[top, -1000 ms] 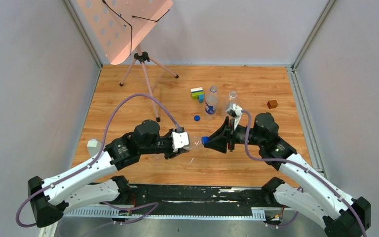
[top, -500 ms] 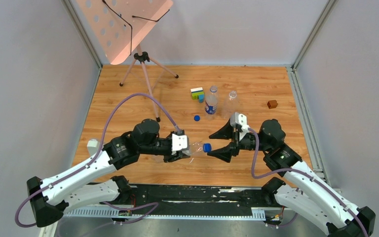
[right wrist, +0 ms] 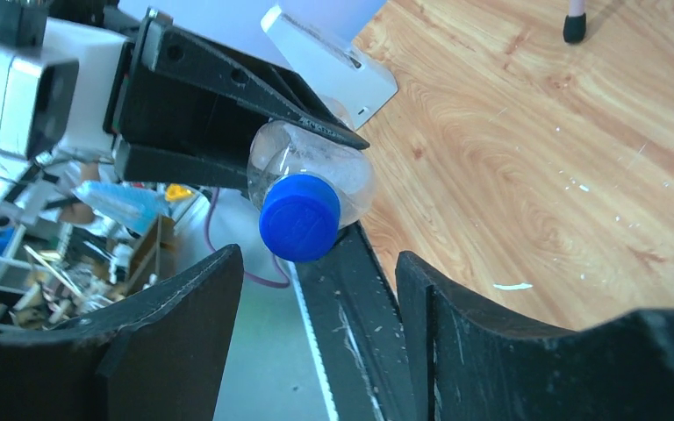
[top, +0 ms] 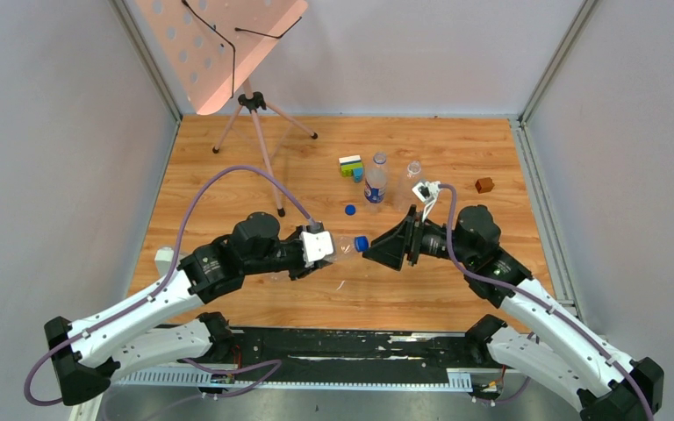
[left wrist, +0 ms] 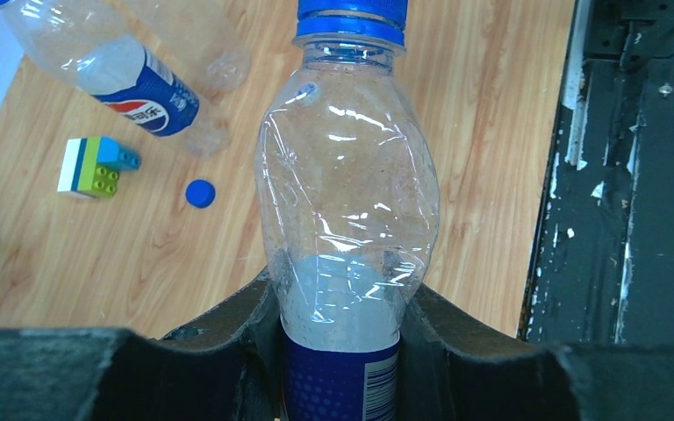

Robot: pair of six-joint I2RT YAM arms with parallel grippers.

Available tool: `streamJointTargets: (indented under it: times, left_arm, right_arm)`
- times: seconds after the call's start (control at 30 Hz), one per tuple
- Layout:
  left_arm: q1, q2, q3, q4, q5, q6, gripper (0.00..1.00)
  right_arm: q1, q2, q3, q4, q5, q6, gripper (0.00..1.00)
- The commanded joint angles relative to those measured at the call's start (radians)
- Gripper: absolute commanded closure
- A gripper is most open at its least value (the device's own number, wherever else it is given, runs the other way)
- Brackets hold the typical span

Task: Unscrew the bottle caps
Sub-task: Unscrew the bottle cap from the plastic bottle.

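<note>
The left claw [left wrist: 342, 303] is clenched on the bottle [left wrist: 347, 175], held sideways over the desk [left wrist: 491, 132], its base hidden between the fingers and its blue cap [right wrist: 299, 217] cut off in the left wrist view; the right claw [right wrist: 314, 263] is released, jaws spread just short of that cap.
</note>
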Motion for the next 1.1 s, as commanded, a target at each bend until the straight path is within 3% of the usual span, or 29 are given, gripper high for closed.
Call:
streamJointTargets:
  times: [0.0, 0.2, 0.33, 0.6, 0.7, 0.9, 1.0, 1.07]
  left_arm:
    - [-0.002, -0.002, 0.01, 0.046, -0.052, 0.017, 0.98]
    - [-0.003, 0.003, 0.007, 0.048, -0.06, 0.017, 0.98]
    - [-0.002, 0.002, 0.003, 0.05, -0.064, 0.015, 0.98]
    - [-0.002, 0.004, -0.001, 0.056, -0.066, 0.01, 0.98]
    - [-0.002, 0.006, 0.0, 0.056, -0.032, 0.007, 0.98]
    - [-0.002, 0.007, 0.031, 0.007, 0.135, 0.001, 0.98]
    - [-0.002, 0.014, 0.051, -0.032, 0.216, 0.003, 0.98]
    - [-0.003, 0.019, 0.063, -0.057, 0.255, 0.004, 0.98]
  right_arm:
    - [-0.004, 0.029, 0.068, 0.014, 0.063, 0.166, 0.35]
    - [-0.004, 0.088, 0.097, 0.015, 0.062, 0.197, 0.38]
    - [-0.004, 0.124, 0.104, 0.026, 0.032, 0.211, 0.45]
    - [-0.004, 0.117, 0.092, 0.029, 0.015, 0.092, 0.85]
    - [-0.004, 0.093, 0.067, 0.076, -0.037, -0.072, 0.97]
    - [-0.004, -0.011, -0.016, 0.194, -0.293, -0.585, 0.98]
    - [-0.003, -0.049, -0.015, 0.114, -0.456, -0.946, 1.0]
    - [-0.003, -0.063, 0.004, -0.058, -0.528, -1.213, 1.0]
